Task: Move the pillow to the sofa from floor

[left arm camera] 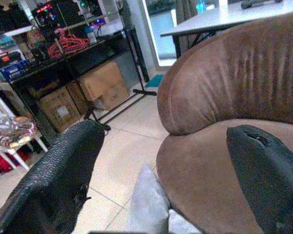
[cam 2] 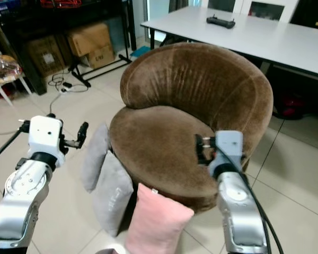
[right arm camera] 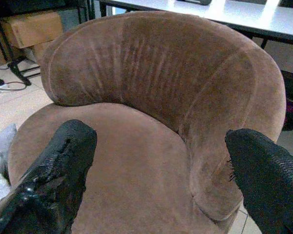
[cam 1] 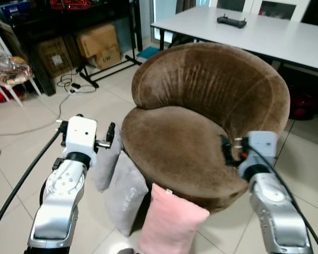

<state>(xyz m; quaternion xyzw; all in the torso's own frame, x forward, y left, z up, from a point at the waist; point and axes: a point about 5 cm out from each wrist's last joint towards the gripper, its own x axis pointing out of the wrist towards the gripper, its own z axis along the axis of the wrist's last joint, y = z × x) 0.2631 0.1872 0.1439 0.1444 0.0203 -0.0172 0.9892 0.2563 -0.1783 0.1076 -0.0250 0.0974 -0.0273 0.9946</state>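
Pink pillow (cam 1: 169,222): on the tiled floor, upright, leaning against the front of the sofa base, between the two arms and nearest the camera.
Grey pillows (cam 1: 124,193): two, standing on edge on the floor against the sofa's left front side; the nearer one sits just beside the pink pillow, the farther one (cam 2: 94,156) is partly behind it.
Sofa (cam 1: 201,121): round brown velvet seat with a curved back; the cushion is bare.
Left gripper (cam 1: 112,135): raised beside the sofa's left edge, well above the grey pillows and nearer the camera than they are; fingers (left arm camera: 53,180) spread wide apart, nothing between them. Its wrist view looks past the grey pillows to the sofa's side.
Right gripper (cam 1: 224,151): over the right front part of the seat; fingers (right arm camera: 58,170) spread wide, grasping nothing. Its wrist view looks onto the seat and backrest.
Floor (cam 1: 37,143): pale tiles, with a cable running across it on the left.
Table (cam 1: 275,34): white, behind the sofa, with a dark controller (cam 1: 231,21) lying on it.
Shelf (cam 1: 58,21): dark, at the far left, with cardboard boxes (cam 1: 98,45) under it.
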